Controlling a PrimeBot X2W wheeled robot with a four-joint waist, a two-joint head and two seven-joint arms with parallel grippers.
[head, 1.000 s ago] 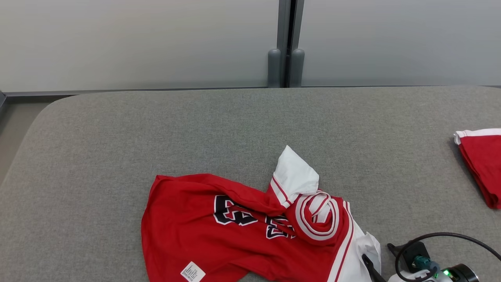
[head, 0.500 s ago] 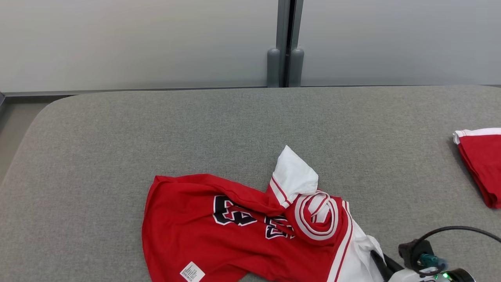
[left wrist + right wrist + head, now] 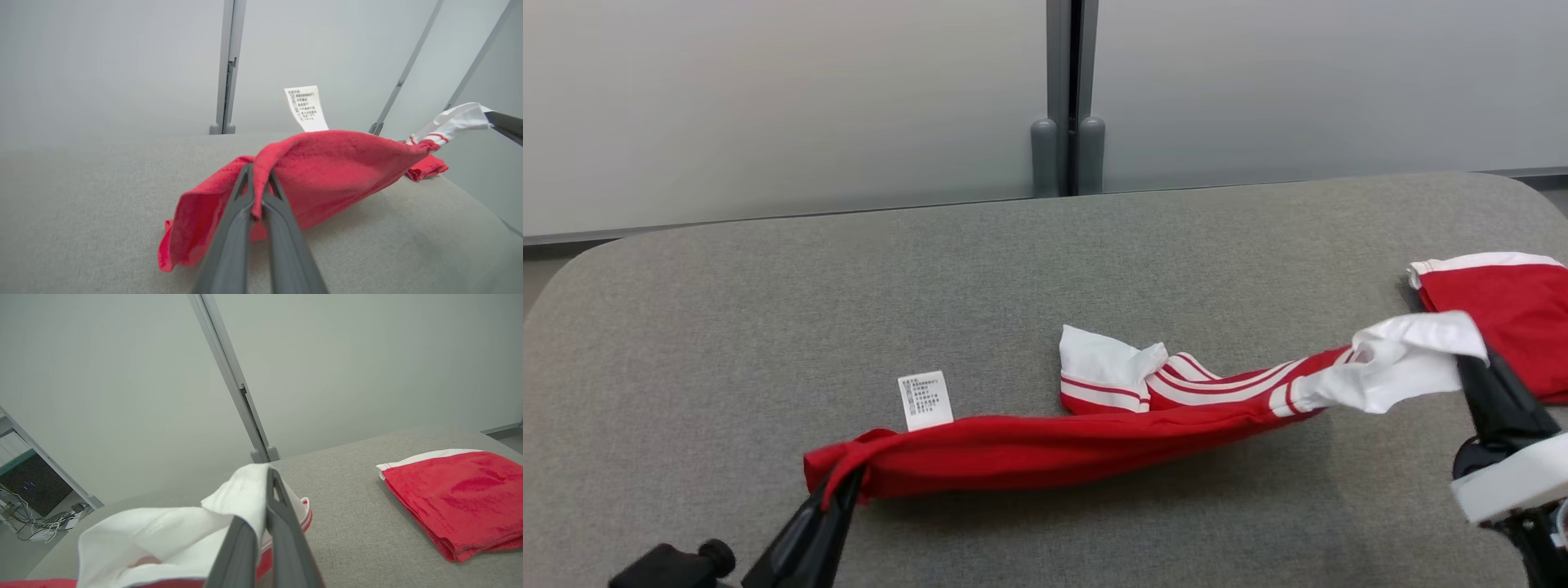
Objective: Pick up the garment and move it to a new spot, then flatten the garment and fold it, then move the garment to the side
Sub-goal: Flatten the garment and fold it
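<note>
Grips the red-and-white garment [image 3: 1045,445] at both ends, stretched into a long twisted band across the grey table [image 3: 768,310], from 7 o'clock to 3 o'clock of the head view. Pinches the red end at 7 o'clock with the left gripper [image 3: 837,486], fingers closed tight on the fabric. Clamps the white sleeve end at 3 o'clock with the right gripper [image 3: 1474,359], fingers likewise closed on cloth. Shows a white care label [image 3: 921,400] sticking up near the left end, and a folded red shirt [image 3: 1503,302] at 3 o'clock, just beyond the right gripper.
</note>
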